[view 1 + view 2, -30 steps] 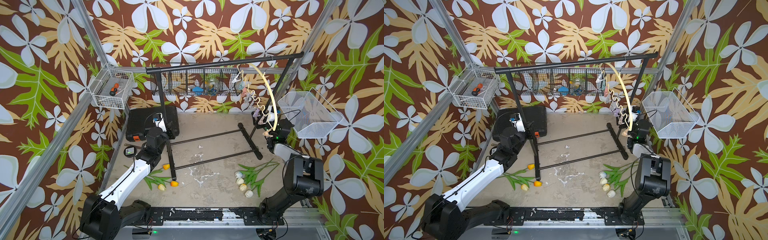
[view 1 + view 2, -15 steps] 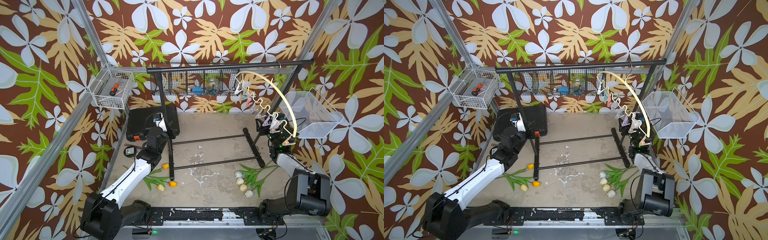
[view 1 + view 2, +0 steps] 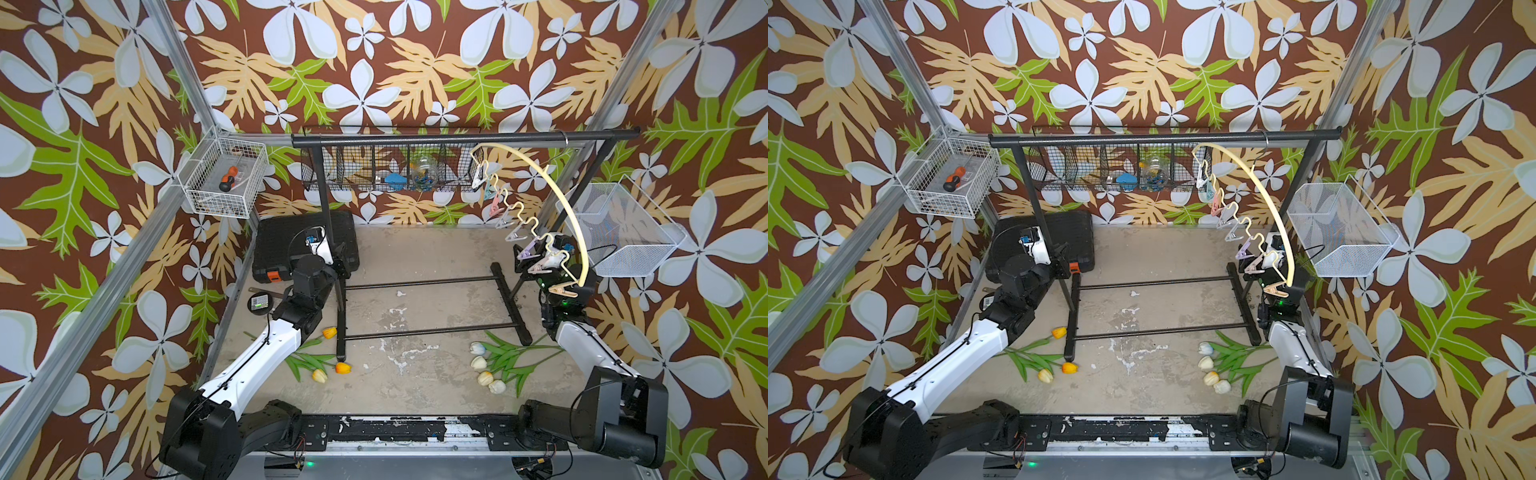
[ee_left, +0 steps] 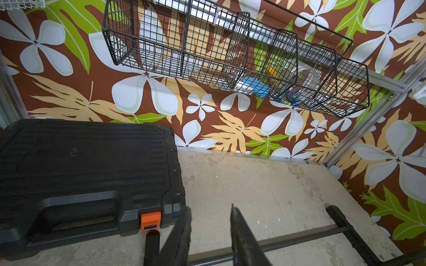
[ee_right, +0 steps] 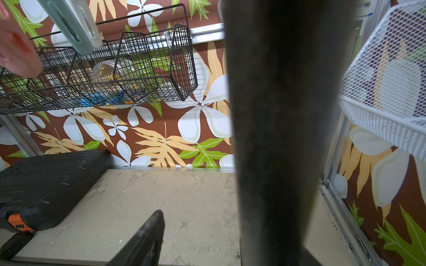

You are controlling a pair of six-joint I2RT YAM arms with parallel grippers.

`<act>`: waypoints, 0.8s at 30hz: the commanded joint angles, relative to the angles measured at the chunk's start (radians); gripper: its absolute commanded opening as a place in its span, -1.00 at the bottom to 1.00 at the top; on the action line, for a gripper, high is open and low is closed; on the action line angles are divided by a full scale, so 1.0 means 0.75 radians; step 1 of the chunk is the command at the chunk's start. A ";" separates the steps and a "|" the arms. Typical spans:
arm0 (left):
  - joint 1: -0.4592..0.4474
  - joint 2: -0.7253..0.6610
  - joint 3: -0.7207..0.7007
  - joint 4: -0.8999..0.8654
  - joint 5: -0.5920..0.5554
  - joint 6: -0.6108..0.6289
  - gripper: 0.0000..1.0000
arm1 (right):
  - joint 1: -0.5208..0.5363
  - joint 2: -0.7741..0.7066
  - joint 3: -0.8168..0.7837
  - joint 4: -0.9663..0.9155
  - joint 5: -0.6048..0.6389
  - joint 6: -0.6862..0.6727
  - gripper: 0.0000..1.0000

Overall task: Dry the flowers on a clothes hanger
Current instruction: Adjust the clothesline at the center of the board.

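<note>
Orange-yellow flowers (image 3: 328,365) (image 3: 1059,365) lie on the floor by the rack's left foot. White flowers (image 3: 484,365) (image 3: 1212,365) lie front right. The cream clothes hanger (image 3: 576,226) (image 3: 1275,210) hangs by its hook from the black rack's top bar (image 3: 457,137), tilted, with its pastel clothespins (image 3: 515,237) (image 5: 73,25) dangling. My right gripper (image 3: 528,259) (image 5: 207,218) is open beside the rack's right post (image 5: 276,138), which hides one finger. My left gripper (image 3: 340,259) (image 4: 211,211) stands against the left post, jaws a little apart, nothing held between the tips.
A black tool case (image 3: 291,245) lies at the back left. A white wire basket (image 3: 224,183) hangs on the left wall. A black wire shelf (image 3: 374,170) runs along the back wall. A white mesh basket (image 3: 623,232) juts from the right wall.
The rack's right end has shifted right and its top bar now sits level. The hanger has swung from edge-on to broadside. My right arm has drawn back and its jaws have widened.
</note>
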 commanded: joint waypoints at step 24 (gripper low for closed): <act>-0.006 -0.033 0.111 -0.237 0.040 -0.166 0.37 | 0.008 -0.289 -0.023 -0.599 0.148 0.172 0.75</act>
